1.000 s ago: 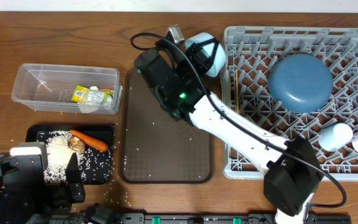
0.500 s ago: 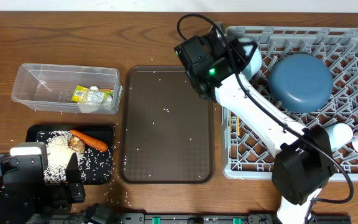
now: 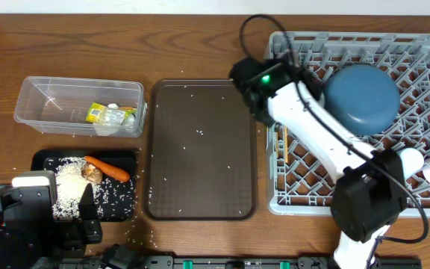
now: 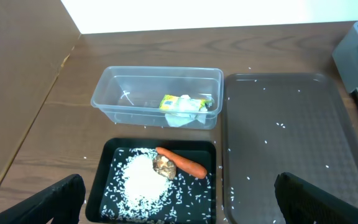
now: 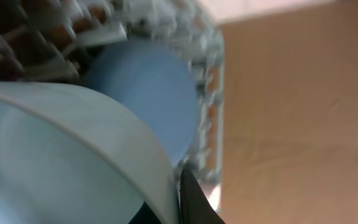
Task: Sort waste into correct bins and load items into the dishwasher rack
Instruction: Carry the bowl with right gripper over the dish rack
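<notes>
Rightward, grey lattice rack (image 3: 416,45), round blue plate (image 3: 360,99) (smooth)

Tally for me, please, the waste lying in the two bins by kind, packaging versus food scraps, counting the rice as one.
Packaging, in the clear box: 2 (yellow-green wrapper, crumpled white paper)
Food scraps, in the black tray: 3 (carrot, brown lump, rice)
Total: 5
</notes>
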Controlling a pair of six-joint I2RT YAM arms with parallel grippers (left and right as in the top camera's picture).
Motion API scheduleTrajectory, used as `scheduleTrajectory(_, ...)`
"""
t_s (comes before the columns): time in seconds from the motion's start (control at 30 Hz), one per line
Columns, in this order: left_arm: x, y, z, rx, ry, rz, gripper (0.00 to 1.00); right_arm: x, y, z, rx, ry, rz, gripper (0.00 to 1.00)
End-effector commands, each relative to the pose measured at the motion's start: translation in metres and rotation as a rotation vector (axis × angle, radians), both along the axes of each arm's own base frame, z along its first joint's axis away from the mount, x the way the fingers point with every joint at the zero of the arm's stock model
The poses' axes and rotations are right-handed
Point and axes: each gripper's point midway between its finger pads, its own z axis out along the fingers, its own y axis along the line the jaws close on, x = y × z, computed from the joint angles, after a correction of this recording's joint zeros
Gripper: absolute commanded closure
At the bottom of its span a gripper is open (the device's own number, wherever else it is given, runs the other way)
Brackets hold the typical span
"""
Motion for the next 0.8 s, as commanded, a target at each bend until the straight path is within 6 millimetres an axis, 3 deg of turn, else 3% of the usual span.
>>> scheduleTrajectory(0.0,-0.001,0.002,0.003,-0.004,-0.008,0.018,0.02,-0.006,-0.019,-0.012,0.162,-0.110,-0.190,0.99)
scheduleTrajectory(0.17,-0.001,0.002,0.003,-0.005,-0.008,0.018,0.02,-0.005,-0.037,-0.009,0.189,-0.135,-0.264,0.98)
scheduleTrajectory(0.3,-0.001,0.002,0.003,-0.004,-0.008,0.018,0.02,0.003,-0.035,0.005,0.184,-0.169,-0.244,0.99)
scheduleTrajectory(0.43,-0.001,0.002,0.002,-0.004,-0.008,0.018,0.02,0.014,-0.018,0.030,0.135,-0.178,-0.142,0.99)
scheduleTrajectory(0.6,-0.001,0.002,0.003,-0.004,-0.008,0.018,0.02,0.019,0.008,0.048,0.053,-0.167,-0.016,0.99)
scheduleTrajectory(0.77,-0.001,0.002,0.003,-0.005,-0.008,0.018,0.02,0.015,0.029,0.037,0.005,-0.117,0.039,0.99)
